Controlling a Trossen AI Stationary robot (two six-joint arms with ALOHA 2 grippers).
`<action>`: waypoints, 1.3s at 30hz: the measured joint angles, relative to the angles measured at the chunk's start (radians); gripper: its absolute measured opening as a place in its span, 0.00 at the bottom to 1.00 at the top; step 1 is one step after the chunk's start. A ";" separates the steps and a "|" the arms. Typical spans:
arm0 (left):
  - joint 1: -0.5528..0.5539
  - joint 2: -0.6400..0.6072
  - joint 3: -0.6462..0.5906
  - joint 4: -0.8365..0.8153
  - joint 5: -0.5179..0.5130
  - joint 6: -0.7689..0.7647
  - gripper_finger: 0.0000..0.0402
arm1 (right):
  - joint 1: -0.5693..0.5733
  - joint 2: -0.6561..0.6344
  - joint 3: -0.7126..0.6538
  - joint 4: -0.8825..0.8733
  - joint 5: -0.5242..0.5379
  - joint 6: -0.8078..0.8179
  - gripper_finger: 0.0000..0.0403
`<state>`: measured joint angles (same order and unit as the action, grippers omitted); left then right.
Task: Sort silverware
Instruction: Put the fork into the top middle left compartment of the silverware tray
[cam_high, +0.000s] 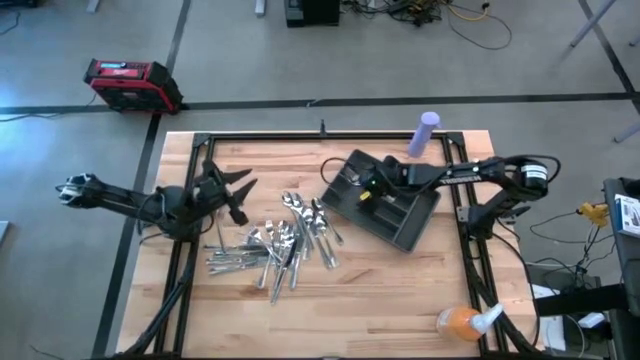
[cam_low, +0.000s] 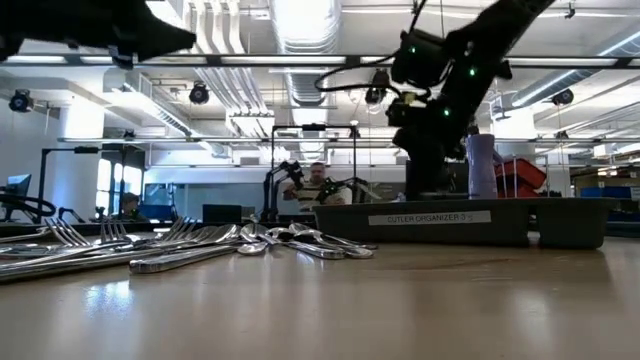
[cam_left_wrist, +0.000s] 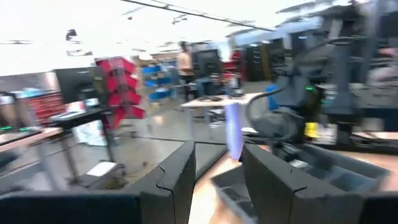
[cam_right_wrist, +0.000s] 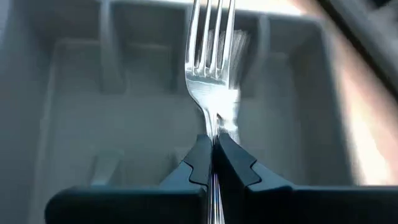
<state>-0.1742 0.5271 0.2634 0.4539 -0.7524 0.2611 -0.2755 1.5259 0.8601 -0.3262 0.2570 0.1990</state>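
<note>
The silverware (cam_high: 285, 240) lies in a loose pile of forks and spoons on the wooden table, left of centre; it also shows in the low view (cam_low: 150, 248). The dark compartmented tray (cam_high: 400, 215) sits at the right, turned at a slant. My right gripper (cam_right_wrist: 214, 152) is over the tray's left part (cam_high: 365, 182), shut on one fork (cam_right_wrist: 211, 68). My left gripper (cam_high: 240, 190) hangs open above the table, left of the pile, with nothing between its fingers (cam_left_wrist: 180, 180). My right gripper pinches the fork between its two fingers at the neck (cam_right_wrist: 214, 127), just below the tines. The fork runs along the fingers and sticks out ahead of them, tines forward, over the tray's compartments (cam_right_wrist: 124, 124). I cannot tell whether it touches the tray.
A purple cylinder (cam_high: 428, 133) stands at the table's far edge behind the tray. An orange bottle (cam_high: 460, 322) lies at the near right corner. Black frame rails (cam_high: 465, 215) run along the table's sides. Bare wood lies in front of the pile and the tray.
</note>
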 joint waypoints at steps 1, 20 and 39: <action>0.032 0.005 -0.016 0.016 0.002 0.000 0.30 | -0.015 0.008 -0.014 0.028 -0.015 -0.002 0.00; 0.259 0.128 -0.069 0.017 0.136 -0.061 0.30 | -0.093 0.141 -0.014 0.064 0.015 -0.137 0.09; 0.260 0.184 0.171 -0.774 0.338 -0.402 0.30 | 0.243 0.218 0.259 0.420 0.028 -0.210 0.47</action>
<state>0.0860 0.7108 0.4348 -0.3199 -0.4141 -0.1408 -0.0329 1.7436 1.1188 0.0933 0.2848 -0.0105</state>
